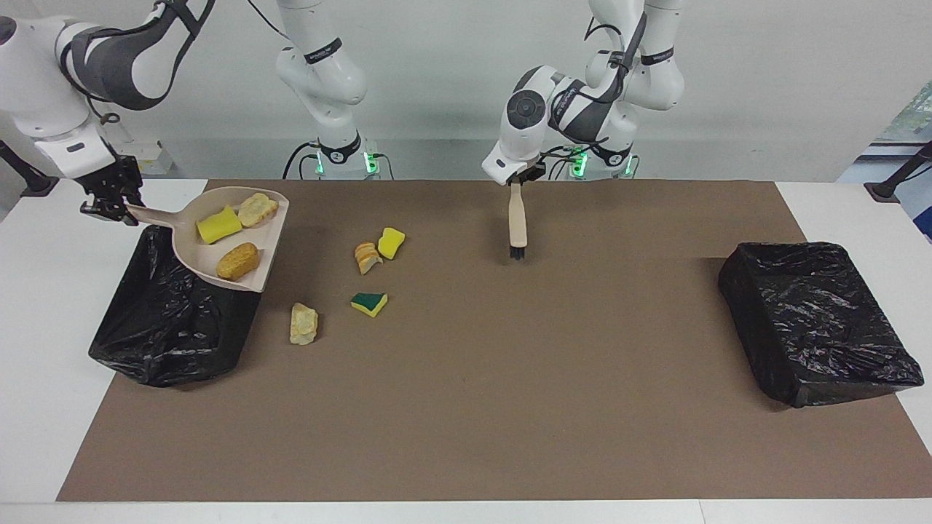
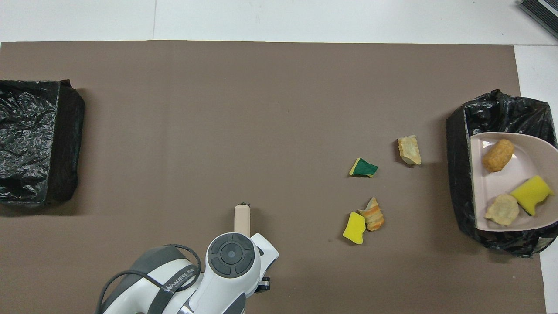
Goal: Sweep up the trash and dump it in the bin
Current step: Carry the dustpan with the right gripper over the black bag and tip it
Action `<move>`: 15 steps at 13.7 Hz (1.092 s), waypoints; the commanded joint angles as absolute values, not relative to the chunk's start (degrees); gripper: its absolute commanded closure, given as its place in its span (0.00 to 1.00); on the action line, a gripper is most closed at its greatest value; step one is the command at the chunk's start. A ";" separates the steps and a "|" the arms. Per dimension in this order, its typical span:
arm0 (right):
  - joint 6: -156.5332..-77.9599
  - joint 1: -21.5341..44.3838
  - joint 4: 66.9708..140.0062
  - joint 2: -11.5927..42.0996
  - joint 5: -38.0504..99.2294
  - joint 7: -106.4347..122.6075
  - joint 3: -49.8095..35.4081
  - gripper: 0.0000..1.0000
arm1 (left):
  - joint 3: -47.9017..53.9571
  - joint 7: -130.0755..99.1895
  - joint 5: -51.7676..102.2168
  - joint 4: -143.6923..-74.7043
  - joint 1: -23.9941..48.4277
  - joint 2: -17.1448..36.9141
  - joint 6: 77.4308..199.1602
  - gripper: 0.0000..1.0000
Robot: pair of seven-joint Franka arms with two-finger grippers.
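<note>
- Trash point(image 1: 218, 225): three scraps in dustpan point(image 1: 271, 222) over bin point(image 1: 171, 320); four point(image 1: 304, 323) on worktop point(image 1: 510, 400). Likely light, soft; sweep, don't pinch.
- Right pincer point(image 1: 109, 207): clamped on dustpan handle.
- Left pincer point(image 1: 518, 177): clamped on brush point(image 1: 518, 225).

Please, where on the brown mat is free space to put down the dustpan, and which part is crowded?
The widest bare stretch of brown mat lies between the four loose scraps and the bin at the left arm's end. Crowded: beside the other bin, where the green-backed sponge, pale chunk, yellow sponge and bread piece lie.
</note>
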State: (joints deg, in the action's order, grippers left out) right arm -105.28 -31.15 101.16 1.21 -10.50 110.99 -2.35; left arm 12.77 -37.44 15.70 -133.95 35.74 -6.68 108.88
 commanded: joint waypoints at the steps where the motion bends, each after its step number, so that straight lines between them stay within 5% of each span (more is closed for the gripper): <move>1: -110.52 -32.70 95.27 6.59 -17.63 111.28 -3.16 1.00 | 11.87 -41.12 16.79 -135.53 36.91 -8.35 110.39 1.00; 9: -110.66 -25.50 95.89 6.59 -41.28 96.59 -3.08 1.00 | 12.04 -43.86 18.01 -136.93 38.76 -9.40 112.93 1.00; 15: -108.63 -23.82 95.36 3.34 -46.24 99.48 -3.69 1.00 | 12.04 -43.42 18.11 -137.37 41.21 -9.23 113.29 1.00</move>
State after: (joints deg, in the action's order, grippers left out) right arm -109.76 -23.23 95.66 5.12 -45.90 97.35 -3.13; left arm 12.85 -42.90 17.06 -134.92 38.94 -7.03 111.78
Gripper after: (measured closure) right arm 0.674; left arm 0.731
